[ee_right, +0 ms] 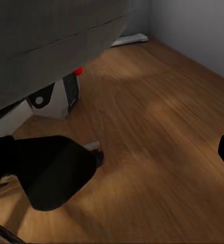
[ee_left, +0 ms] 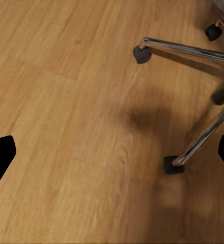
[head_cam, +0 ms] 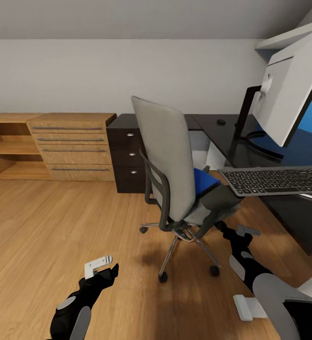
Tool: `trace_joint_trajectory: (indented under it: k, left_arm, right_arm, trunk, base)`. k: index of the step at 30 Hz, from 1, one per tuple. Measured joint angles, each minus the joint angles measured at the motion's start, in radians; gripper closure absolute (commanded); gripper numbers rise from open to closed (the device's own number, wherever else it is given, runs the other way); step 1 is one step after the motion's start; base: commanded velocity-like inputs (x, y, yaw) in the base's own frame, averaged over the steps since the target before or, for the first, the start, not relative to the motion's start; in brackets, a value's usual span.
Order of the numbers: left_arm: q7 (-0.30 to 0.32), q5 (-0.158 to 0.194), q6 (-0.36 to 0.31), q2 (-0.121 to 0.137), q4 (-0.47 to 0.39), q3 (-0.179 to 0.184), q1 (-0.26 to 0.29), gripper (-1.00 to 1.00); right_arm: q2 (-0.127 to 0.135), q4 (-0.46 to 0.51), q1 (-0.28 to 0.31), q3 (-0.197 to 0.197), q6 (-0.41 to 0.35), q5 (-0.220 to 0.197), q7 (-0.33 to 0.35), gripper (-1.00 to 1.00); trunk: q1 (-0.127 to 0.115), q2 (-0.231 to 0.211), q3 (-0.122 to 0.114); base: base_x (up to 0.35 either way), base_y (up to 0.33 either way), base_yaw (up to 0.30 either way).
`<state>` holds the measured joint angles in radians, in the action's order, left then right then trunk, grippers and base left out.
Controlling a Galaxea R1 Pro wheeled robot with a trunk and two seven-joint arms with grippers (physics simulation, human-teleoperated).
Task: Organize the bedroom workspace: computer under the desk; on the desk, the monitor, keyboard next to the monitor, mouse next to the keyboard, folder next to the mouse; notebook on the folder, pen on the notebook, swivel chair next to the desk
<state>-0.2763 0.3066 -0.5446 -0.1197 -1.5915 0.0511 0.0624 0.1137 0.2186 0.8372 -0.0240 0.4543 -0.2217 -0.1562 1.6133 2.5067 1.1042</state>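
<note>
Mostly hidden blue folder [head_cam: 204,181] behind swivel chair [head_cam: 168,160] backrest, monitor [head_cam: 295,89] cropped

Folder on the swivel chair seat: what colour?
Blue; the folder shows best in the head view.

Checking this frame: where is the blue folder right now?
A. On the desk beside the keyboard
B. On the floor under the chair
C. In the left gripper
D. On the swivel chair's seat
D. The head view shows the blue folder lying on the seat of the swivel chair, behind the backrest, while the keyboard sits apart on the desk.
</note>
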Motion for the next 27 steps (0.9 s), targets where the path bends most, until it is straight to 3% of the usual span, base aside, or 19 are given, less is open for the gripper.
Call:
trace_joint_trajectory:
  k: [8,12,17,27]
  left_arm:
    - [0.000,0.000,0.000,0.000,0.003,0.000,0.000,-1.00]
    - [0.000,0.002,0.000,0.000,0.004,0.000,0.000,-1.00]
    - [0.001,0.002,0.000,0.000,0.004,0.000,0.000,-1.00]
    - [0.002,0.001,-0.001,0.000,0.003,0.000,0.000,-1.00]
  right_arm:
    - [-0.002,0.004,0.000,-0.001,0.008,0.000,0.000,-1.00]
    - [-0.032,0.006,0.000,-0.002,0.009,-0.001,-0.001,-1.00]
    - [-0.048,0.006,0.000,-0.003,0.009,0.000,-0.001,-1.00]
    - [-0.053,0.007,0.000,-0.010,0.012,-0.007,-0.004,-1.00]
  trunk:
    - [0.000,0.000,0.000]
    - [0.000,0.000,0.000]
    - [0.001,0.000,0.000]
    - [0.000,0.000,0.000]
  base:
    - [0.049,0.000,0.000]
    - [0.000,0.000,0.000]
    - [-0.105,0.062,0.000]
    - [-0.060,0.037,0.043]
